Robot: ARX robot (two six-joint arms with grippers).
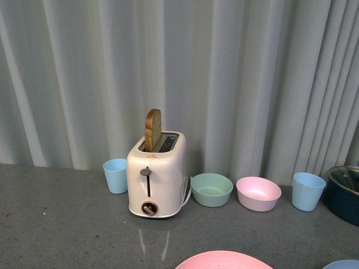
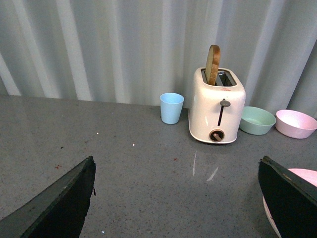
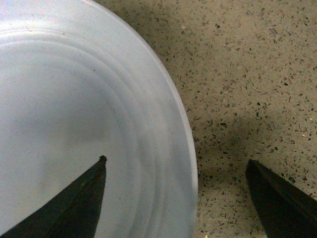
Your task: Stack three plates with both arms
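Note:
The pink plate (image 1: 224, 260) shows only its far rim at the bottom edge of the front view, and a sliver of it (image 2: 303, 174) lies behind one finger in the left wrist view. The light blue plate (image 1: 342, 264) peeks in at the bottom right corner. In the right wrist view it (image 3: 74, 109) fills the left part of the frame. My right gripper (image 3: 176, 171) is open, close above its rim, one finger over the plate, the other over the speckled counter (image 3: 247, 74). My left gripper (image 2: 176, 171) is open over bare counter. The cream-beige plate is out of view.
A cream toaster (image 1: 156, 175) with a toast slice stands at the back. Beside it are a blue cup (image 1: 116, 175), a green bowl (image 1: 211, 189), a pink bowl (image 1: 258, 193), another blue cup (image 1: 308, 191) and a dark lidded pot (image 1: 345, 193). A curtain hangs behind.

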